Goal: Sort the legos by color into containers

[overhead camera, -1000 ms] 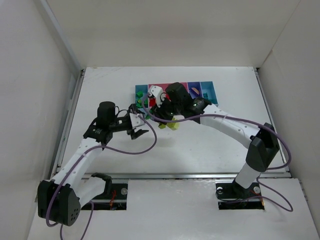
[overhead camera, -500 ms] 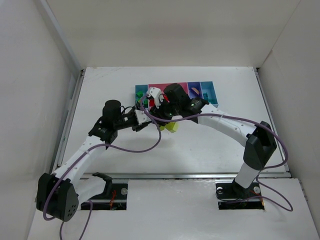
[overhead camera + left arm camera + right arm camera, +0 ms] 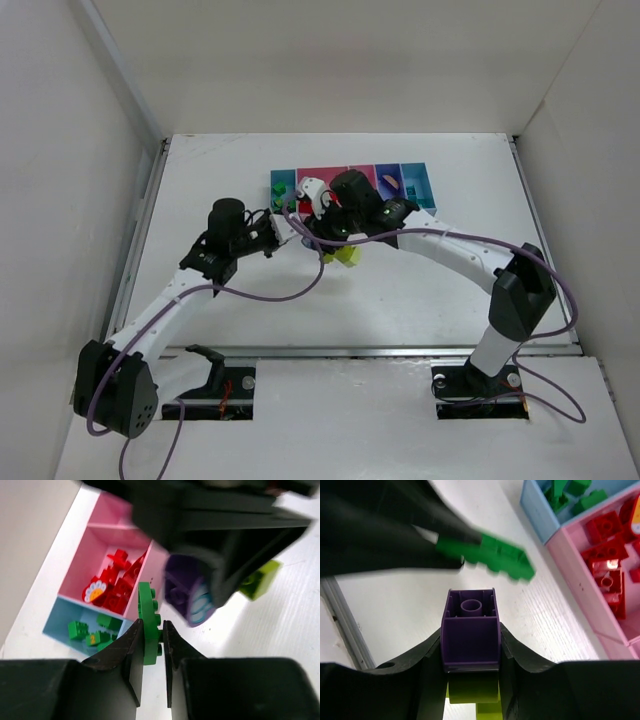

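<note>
My left gripper [image 3: 151, 636] is shut on a flat green lego [image 3: 149, 622], held on edge just in front of the containers. Right beside it, my right gripper [image 3: 469, 647] is shut on a purple brick [image 3: 469, 630], which shows close by in the left wrist view [image 3: 187, 592]. Lime bricks [image 3: 470, 692] are joined to the purple one in the right gripper. Seen from the top, the two grippers [image 3: 283, 232] [image 3: 320, 226] nearly meet near the left end of the container row [image 3: 418, 186]. The light blue bin [image 3: 60, 622] holds green legos, and the pink bin [image 3: 97, 550] holds red ones.
A lime brick [image 3: 260, 580] hangs over the white table, joined to the purple brick, with more lime ones [image 3: 345, 254] seen from above. The right arm's wrist hangs over the pink bins [image 3: 322, 174]. White walls close in the table on three sides.
The left arm has reached a little forward toward the bins, and its gripper has gone from open to shut on the green lego. The right arm has barely moved.
</note>
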Robot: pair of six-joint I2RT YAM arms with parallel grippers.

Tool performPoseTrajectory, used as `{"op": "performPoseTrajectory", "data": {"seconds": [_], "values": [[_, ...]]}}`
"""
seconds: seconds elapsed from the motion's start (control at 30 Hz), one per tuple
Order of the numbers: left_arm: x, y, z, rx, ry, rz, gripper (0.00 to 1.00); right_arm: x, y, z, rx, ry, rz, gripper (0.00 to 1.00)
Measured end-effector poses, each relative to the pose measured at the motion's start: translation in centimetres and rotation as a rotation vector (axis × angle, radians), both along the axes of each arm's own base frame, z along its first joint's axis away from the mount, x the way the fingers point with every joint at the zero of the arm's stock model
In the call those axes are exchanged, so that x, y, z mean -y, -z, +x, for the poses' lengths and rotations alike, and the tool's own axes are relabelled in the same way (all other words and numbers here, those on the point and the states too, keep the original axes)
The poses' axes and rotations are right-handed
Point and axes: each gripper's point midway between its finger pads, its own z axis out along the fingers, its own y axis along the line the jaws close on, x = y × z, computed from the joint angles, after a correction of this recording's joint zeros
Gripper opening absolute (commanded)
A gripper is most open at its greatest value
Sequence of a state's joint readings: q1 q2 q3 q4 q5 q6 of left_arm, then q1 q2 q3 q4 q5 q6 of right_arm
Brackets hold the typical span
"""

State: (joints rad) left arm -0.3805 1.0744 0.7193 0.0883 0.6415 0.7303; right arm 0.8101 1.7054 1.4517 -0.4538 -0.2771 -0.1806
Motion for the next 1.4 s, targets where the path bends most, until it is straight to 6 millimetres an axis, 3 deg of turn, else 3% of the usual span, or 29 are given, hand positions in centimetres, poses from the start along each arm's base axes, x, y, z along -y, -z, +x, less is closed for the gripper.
{"op": "performPoseTrajectory", "data": {"seconds": [0.27,0.47,0.6,0.8,0.9,0.93,0.97,1.07,1.23,1.37,1.4], "values": [[-2.9,1.7,4.0,-0.037,-0.217,0.015,0.00,4.4,4.5,0.4,-0.061,0.071,-0.089,0.00],[-3.9,2.5,7.9,0.002,-0.358,0.000,0.00,5.6,4.8,1.3,-0.065,0.106,-0.097,0.00],[-4.6,4.3,9.5,0.006,-0.411,0.035,0.21,5.5,4.5,1.1,-0.057,0.103,-0.090,0.00],[-4.9,5.3,11.0,0.040,-0.439,0.061,0.27,5.6,4.4,1.3,-0.050,0.109,-0.091,0.00],[-4.7,5.3,11.3,0.056,-0.434,0.058,0.36,5.7,4.4,1.4,-0.046,0.116,-0.096,0.00],[-4.7,5.2,11.4,0.064,-0.432,0.056,0.42,5.7,4.4,1.5,-0.044,0.118,-0.097,0.00],[-4.6,5.0,11.5,0.073,-0.429,0.054,0.56,5.7,4.4,1.5,-0.043,0.120,-0.098,0.00],[-4.5,4.6,11.7,0.090,-0.425,0.049,0.69,5.9,4.3,1.6,-0.035,0.130,-0.101,0.00],[-4.5,4.4,11.5,0.082,-0.414,0.047,0.76,6.6,2.0,2.2,-0.019,0.169,-0.039,0.00],[-3.3,2.6,9.9,0.023,-0.271,0.003,0.91,8.2,-2.9,3.3,0.058,0.213,0.101,0.00],[-2.7,1.8,9.2,0.013,-0.210,-0.012,0.99,8.5,-4.2,3.5,0.085,0.219,0.132,0.00]]}}
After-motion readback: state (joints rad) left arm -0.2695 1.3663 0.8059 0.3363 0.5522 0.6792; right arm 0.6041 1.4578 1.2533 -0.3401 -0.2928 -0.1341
